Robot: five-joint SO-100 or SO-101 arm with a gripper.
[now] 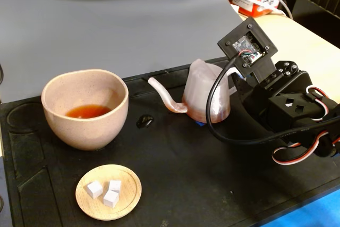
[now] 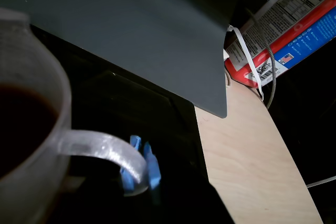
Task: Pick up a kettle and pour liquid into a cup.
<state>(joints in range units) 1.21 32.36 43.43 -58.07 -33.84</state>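
- At nine o'clock on the black tabletop [image 1: 175, 174] in the fixed view stands the cup [image 1: 85, 109], upright, with orange-red liquid [image 1: 87, 111] pooled in its bottom.
- At six o'clock of the cup lies a wooden saucer [image 1: 109, 192] carrying three white cubes [image 1: 104, 191].
- Toward centre sits a small dark drop [image 1: 144, 120], between cup and kettle.
- At three o'clock of the cup stands the kettle [image 1: 207, 99], upright, spout toward the cup.
- My fingers [image 2: 140, 165] are blue-tipped, beside the handle loop in the wrist view; I cannot tell whether they pinch it.
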